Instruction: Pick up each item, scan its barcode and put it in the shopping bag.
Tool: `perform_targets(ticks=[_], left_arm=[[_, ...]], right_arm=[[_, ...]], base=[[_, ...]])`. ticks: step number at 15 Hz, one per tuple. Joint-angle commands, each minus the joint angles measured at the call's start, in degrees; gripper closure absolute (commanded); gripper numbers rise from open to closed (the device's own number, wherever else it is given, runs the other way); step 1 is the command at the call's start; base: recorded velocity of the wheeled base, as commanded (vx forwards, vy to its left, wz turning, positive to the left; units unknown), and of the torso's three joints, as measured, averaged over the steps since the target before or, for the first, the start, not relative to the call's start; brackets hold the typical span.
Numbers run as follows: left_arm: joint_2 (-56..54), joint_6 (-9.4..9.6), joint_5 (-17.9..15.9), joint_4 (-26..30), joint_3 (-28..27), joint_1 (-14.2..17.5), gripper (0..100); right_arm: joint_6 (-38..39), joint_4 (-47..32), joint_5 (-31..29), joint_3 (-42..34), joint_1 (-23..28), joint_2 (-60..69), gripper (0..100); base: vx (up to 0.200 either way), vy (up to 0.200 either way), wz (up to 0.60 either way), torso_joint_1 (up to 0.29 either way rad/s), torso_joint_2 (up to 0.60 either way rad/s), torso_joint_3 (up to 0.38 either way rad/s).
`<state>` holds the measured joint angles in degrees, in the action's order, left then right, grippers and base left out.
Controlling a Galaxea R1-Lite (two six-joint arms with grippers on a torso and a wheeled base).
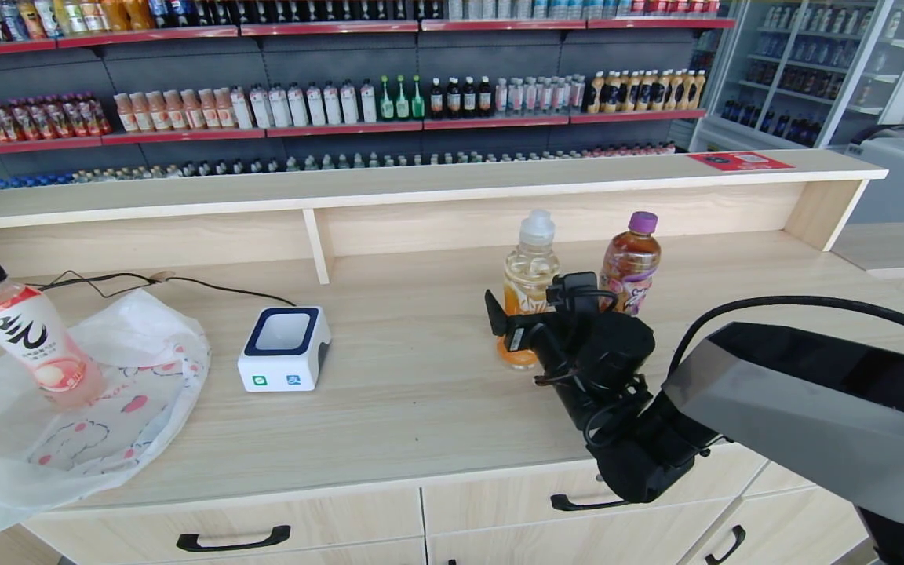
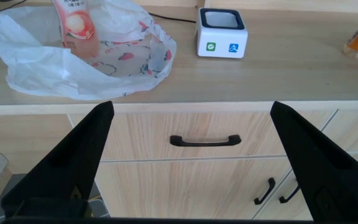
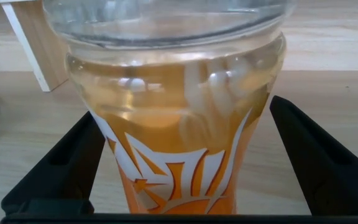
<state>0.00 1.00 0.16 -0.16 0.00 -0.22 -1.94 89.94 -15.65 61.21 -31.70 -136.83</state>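
A clear bottle of orange drink with a white cap (image 1: pixel 529 271) stands upright on the wooden counter (image 1: pixel 421 392). My right gripper (image 1: pixel 508 320) is open, and the bottle's lower body (image 3: pixel 179 143) sits between its fingers (image 3: pixel 61 168). A purple-capped brown bottle (image 1: pixel 629 263) stands just to its right. At the far left, a pink bottle with a black cap (image 1: pixel 32 337) stands in the white plastic shopping bag (image 1: pixel 130 392). The white barcode scanner (image 1: pixel 285 348) sits beside the bag. My left gripper (image 2: pixel 188 158) hangs open with nothing in it, below the counter edge, in front of the drawers.
A raised wooden shelf (image 1: pixel 421 184) with a divider runs along the back of the counter. Black cables (image 1: pixel 185 281) trail behind the bag and scanner. Drawers with black handles (image 2: pixel 205 140) front the counter. Store shelves of drinks stand beyond.
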Motion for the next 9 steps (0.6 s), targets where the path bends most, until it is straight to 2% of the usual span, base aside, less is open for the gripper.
perform_targets(ticks=[1,8,9], left_arm=[[0.00,0.06,0.02,-0.02,0.00,-0.04,0],[0.09,0.06,0.02,-0.02,0.00,-0.04,0],[0.09,0.06,0.02,-0.02,0.00,0.04,0]], right_arm=[[0.09,0.06,-0.08,-0.04,0.14,-0.02,0],[0.36,0.06,-0.17,-0.48,0.76,0.33,0],[0.44,0.06,-1.75,-0.48,0.93,0.51,0]], base=[[0.000,0.000,0.00,0.000,0.00,0.000],[0.000,0.000,0.00,0.000,0.00,0.000],[0.000,0.000,0.00,0.000,0.00,0.000]])
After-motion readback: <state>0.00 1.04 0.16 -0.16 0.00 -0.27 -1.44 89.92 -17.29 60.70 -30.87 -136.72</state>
